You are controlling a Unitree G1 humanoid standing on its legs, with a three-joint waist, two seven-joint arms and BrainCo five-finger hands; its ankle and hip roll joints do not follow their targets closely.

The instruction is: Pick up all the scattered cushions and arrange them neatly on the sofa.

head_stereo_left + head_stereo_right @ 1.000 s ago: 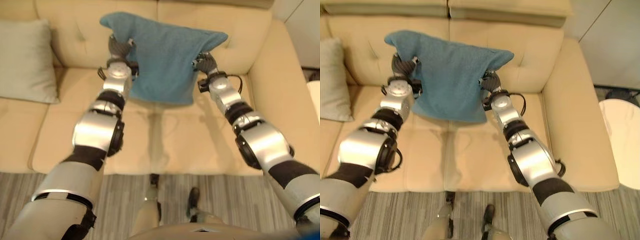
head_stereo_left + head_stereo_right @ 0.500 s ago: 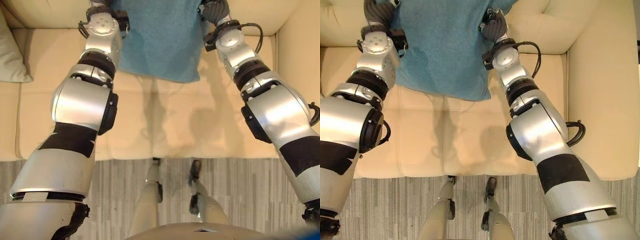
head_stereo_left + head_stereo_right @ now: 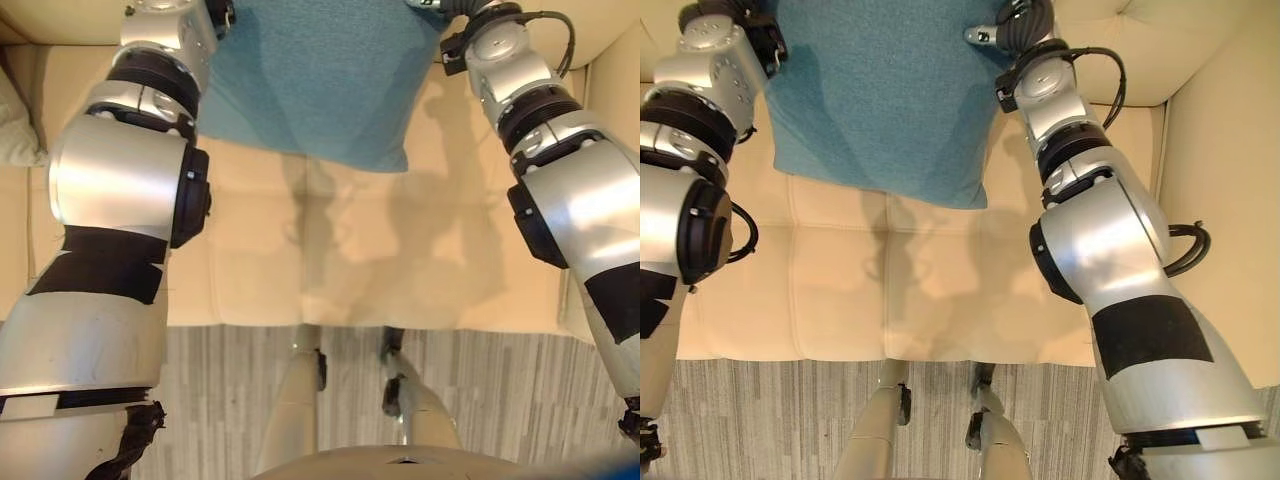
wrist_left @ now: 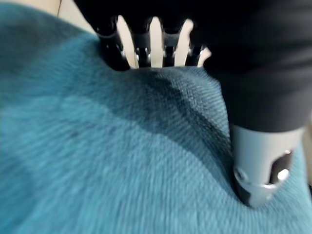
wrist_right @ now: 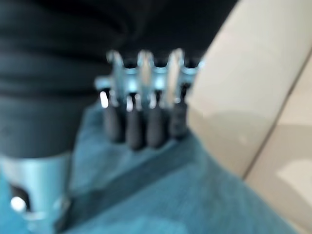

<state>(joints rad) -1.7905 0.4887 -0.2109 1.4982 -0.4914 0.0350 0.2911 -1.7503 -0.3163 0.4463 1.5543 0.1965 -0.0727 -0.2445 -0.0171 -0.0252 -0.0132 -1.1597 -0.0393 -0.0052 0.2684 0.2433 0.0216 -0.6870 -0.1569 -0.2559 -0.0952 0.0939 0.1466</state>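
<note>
I am letting go of one teal woven fabric cushion point(image 3: 315, 80) on the cream leather sofa point(image 3: 400, 250), my left hand point(image 4: 146, 46) and right hand point(image 5: 141, 122) each open at a top corner. One pale cushion point(image 3: 12, 120) lies on the left seat.

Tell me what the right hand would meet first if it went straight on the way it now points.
Probably the sofa back. The right hand is opening at the blue cushion's edge, and the cream surface lies just past its fingers; how near it is stays unclear.
</note>
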